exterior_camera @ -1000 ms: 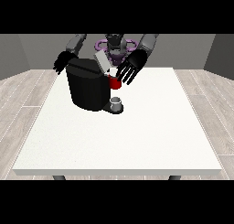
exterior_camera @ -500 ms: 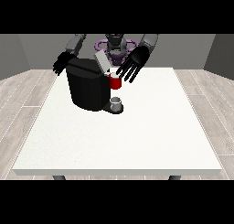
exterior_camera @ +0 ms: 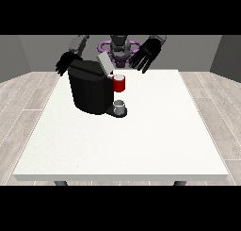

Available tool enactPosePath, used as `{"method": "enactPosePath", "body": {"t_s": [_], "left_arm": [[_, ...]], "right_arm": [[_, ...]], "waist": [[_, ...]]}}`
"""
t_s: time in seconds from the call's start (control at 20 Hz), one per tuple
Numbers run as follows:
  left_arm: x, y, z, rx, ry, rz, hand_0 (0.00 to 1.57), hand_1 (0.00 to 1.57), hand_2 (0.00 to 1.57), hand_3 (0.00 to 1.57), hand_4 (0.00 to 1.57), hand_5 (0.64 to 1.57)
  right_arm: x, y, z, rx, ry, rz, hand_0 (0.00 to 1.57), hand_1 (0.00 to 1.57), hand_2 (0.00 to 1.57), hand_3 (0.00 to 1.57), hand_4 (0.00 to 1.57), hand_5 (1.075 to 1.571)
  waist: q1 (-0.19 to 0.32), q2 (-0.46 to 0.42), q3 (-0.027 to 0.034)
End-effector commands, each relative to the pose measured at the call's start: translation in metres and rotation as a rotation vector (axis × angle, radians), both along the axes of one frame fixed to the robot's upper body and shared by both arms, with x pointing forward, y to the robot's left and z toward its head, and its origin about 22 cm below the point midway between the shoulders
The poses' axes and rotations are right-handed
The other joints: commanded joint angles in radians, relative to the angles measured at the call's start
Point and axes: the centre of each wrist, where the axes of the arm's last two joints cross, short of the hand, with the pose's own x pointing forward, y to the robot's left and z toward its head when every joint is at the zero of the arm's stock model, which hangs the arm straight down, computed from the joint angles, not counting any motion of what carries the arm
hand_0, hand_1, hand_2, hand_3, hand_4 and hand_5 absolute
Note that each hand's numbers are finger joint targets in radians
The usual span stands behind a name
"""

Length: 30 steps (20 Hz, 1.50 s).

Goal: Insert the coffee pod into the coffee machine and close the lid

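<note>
Coffee machine (exterior_camera: 92,91) lid raised, hand at view's right (exterior_camera: 146,55) lifted away, fingers spread, grasping nothing.

text: none readable | labels: none | numbers: none

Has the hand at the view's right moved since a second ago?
Yes. The hand at the view's right has risen and drawn away from the red thing at the machine, toward the robot.
</note>
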Motion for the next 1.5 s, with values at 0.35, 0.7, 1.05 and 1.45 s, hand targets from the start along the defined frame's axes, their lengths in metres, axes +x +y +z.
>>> {"method": "enactPosePath", "body": {"t_s": [0.35,0.7,1.05,1.45], "left_arm": [[-0.028,-0.01,-0.119,-0.665,0.193,0.019,0.0,0.0,0.0,0.0,0.0,1.571],[-0.063,0.003,-0.181,-0.829,0.296,0.088,0.0,0.0,0.0,0.0,0.14,1.571],[-0.088,0.034,-0.204,-0.9,0.358,0.161,0.0,0.0,0.0,0.0,0.0,1.571],[-0.111,0.022,-0.224,-0.995,0.379,0.152,0.0,0.0,0.0,0.0,0.0,1.571]], "right_arm": [[-0.043,-0.031,-0.046,0.023,0.149,-0.111,0.0,0.0,0.0,0.0,0.42,1.571],[-0.065,-0.023,-0.055,-0.056,0.162,-0.073,0.0,0.0,0.0,0.0,0.43,1.571],[-0.044,-0.038,-0.004,-0.037,0.082,0.112,0.0,0.0,0.0,0.0,0.26,1.571],[-0.019,-0.029,0.038,-0.084,0.015,0.228,0.0,0.0,0.0,0.0,0.0,1.571]], "waist": [[0.132,-0.214,-0.0013],[0.188,-0.345,-0.0008],[0.193,-0.384,-0.0004],[0.263,-0.368,-0.0002]]}}
